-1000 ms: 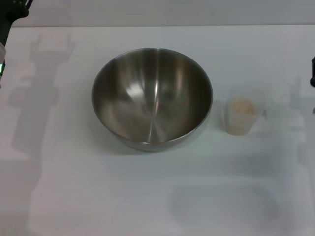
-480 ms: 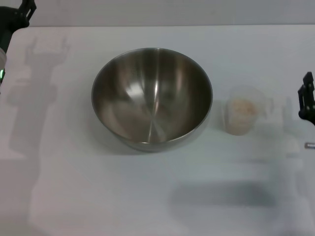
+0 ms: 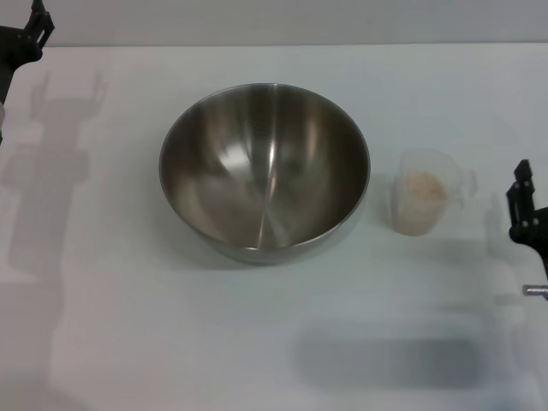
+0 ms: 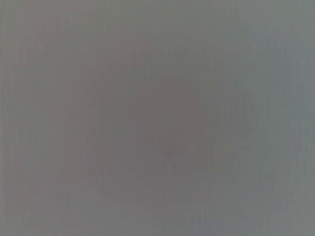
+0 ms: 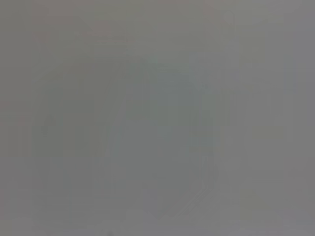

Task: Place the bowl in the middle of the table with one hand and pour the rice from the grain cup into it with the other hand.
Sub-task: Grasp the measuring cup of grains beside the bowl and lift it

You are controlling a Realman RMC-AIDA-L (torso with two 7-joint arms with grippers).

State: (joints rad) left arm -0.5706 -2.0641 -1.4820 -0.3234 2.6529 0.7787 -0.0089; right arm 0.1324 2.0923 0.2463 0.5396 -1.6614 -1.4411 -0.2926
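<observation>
Grain cup [image 3: 421, 202] just beside bowl [image 3: 265, 171]

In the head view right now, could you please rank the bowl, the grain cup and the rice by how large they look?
1. The bowl, by far the widest.
2. The grain cup, standing apart to the bowl's right.
3. The rice, a pale patch inside the cup, so smaller than the cup.
</observation>
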